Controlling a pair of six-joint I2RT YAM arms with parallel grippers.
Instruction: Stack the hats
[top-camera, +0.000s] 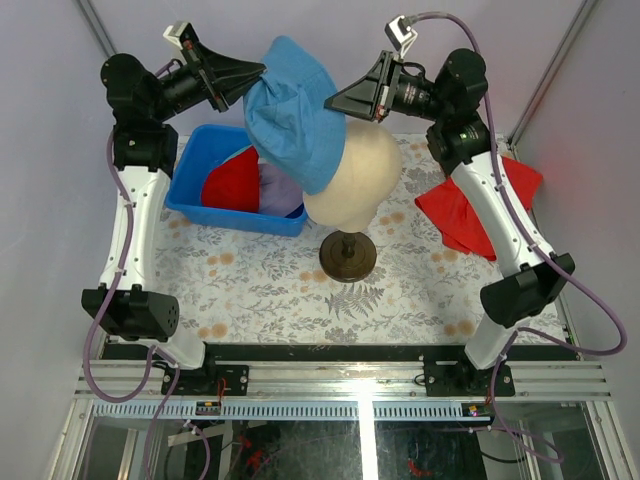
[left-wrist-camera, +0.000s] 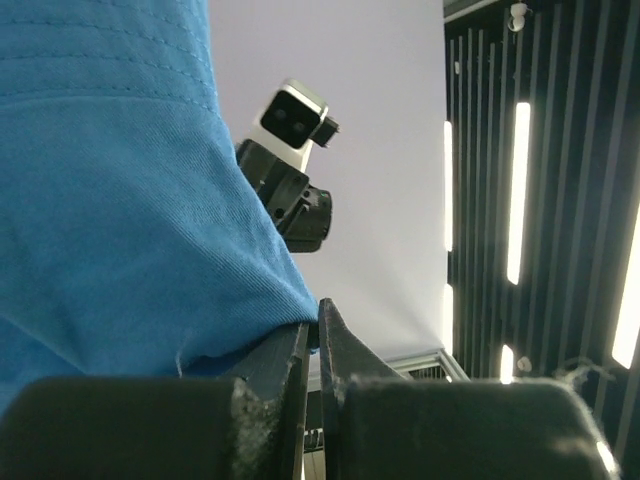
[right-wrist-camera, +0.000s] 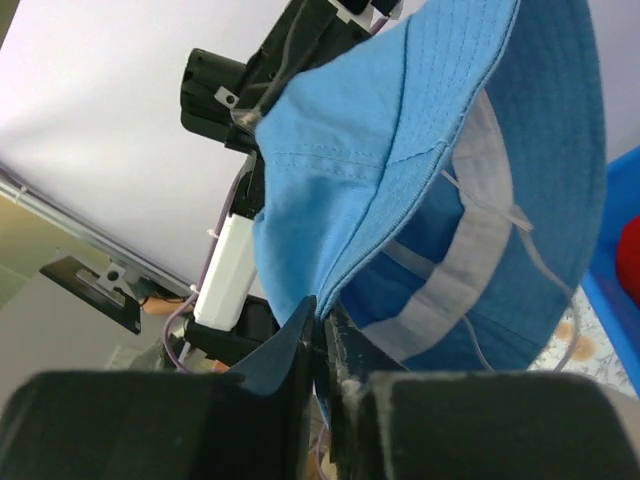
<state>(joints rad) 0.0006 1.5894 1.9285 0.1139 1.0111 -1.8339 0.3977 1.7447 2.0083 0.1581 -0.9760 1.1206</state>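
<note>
Flower-patterned cloth covers the table, with pale walls behind it. Above its far middle, the blue hat hangs stretched between both arms, its lower edge draped against the left side of the beige mannequin head, which stands on a dark round stand. To the left sits a blue bin holding a red hat and a pale lilac hat side by side. A flat red cloth lies at the right edge. The left tool is pinched together on the blue hat's cloth. The right tool is clamped on the brim's edge from the opposite side.
</note>
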